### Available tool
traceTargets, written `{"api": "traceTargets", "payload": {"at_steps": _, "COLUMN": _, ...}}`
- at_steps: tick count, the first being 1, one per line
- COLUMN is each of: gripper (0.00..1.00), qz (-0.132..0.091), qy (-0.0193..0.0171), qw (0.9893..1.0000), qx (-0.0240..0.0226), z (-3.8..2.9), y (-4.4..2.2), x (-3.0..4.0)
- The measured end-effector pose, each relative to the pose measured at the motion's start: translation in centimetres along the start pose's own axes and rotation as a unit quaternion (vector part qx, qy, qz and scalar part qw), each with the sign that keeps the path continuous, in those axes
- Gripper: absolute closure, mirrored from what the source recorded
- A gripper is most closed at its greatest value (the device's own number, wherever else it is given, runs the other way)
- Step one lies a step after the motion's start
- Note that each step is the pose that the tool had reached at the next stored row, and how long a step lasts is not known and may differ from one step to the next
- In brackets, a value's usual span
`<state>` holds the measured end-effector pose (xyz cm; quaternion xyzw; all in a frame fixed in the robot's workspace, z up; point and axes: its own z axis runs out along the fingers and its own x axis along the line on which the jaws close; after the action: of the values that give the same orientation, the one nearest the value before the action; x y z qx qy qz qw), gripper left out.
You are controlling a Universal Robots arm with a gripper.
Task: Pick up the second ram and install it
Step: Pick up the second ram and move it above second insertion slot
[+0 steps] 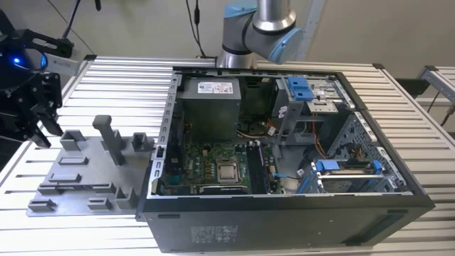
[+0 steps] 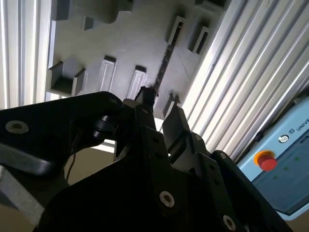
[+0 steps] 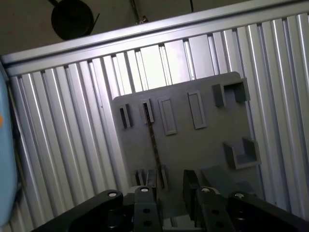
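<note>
The second ram is a thin dark stick standing on edge in slotted holders of the grey fixture plate; in the second wrist view the ram runs toward my fingers. My gripper hovers above the plate, open, with one end of the ram just off one fingertip and nothing between the fingers. In the exterior view the gripper hangs over the far left edge of the fixture plate. The open computer case with its motherboard lies to the exterior view's right of the plate.
A tall grey post and several low blocks rise from the plate. The case walls stand high around the motherboard, with the power supply and drive cages inside. A light-blue pendant with a red button lies beyond the ribbed metal table.
</note>
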<state>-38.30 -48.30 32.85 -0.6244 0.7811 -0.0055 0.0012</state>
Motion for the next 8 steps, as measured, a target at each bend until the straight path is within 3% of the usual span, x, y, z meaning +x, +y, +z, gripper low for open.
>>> {"api": "traceTargets", "payload": {"at_steps": 8, "gripper": 0.64, "qz": -0.015, "qy": -0.0002, "qw": 0.9999, "qx": 0.0005, "z": 0.90, "y": 0.01, "x": -0.01}}
